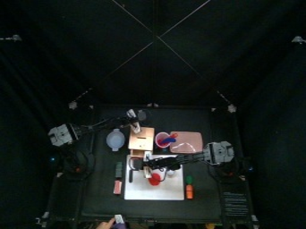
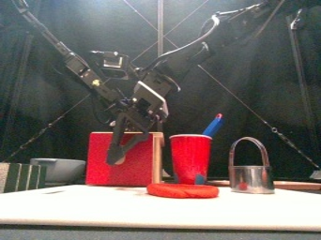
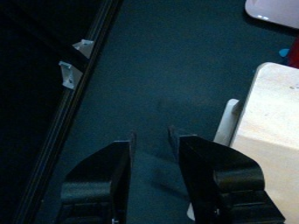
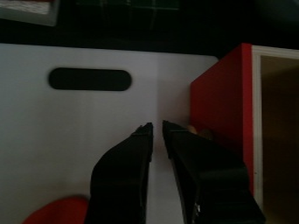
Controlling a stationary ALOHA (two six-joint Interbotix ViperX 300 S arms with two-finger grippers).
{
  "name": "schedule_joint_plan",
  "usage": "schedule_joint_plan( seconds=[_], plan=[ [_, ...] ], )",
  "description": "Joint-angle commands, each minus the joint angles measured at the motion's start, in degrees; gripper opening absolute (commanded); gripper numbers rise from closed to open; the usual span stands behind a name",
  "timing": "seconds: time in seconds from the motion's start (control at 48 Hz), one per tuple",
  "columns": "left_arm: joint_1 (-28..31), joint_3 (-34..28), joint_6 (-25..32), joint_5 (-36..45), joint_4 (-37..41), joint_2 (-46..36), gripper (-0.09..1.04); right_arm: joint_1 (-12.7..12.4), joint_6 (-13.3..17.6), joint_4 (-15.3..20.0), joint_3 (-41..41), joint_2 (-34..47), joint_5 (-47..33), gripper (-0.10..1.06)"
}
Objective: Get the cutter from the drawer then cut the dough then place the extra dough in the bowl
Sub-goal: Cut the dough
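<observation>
A flat red dough disc lies on the white cutting board. To its right the metal cutter stands upright on the board. Behind them is the wooden box with its red drawer front. My right gripper hangs part open and empty over the board, close beside the drawer front, with the dough nearer the wrist. My left gripper hovers over bare table beside the board's edge, its jaws a narrow gap apart with nothing between them.
A red cup holding a blue knife stands between the box and the cutter. The blue-grey bowl sits left of the box, the pink tray right of it. Dark green blocks lie at the far left.
</observation>
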Motion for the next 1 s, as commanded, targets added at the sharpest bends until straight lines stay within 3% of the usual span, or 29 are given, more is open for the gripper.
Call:
schedule_joint_plan(
  seconds=[0.021, 0.729, 1.0],
  plan=[
    [-1.2, 0.0, -0.2, -0.1, -0.4, -0.5, 0.77, -1.8, 0.0, -1.3, -1.6, -1.6, 0.8, 0.61],
    [0.9, 0.7, -0.2, -0.7, -0.6, -1.3, 0.77, -9.2, -0.5, -7.6, -3.0, -1.8, 0.9, 0.61],
    [1.6, 1.0, -0.2, -0.7, -0.5, -1.3, 0.77, -9.8, -0.6, -7.4, -3.4, -1.8, 0.7, 0.61]
  ],
)
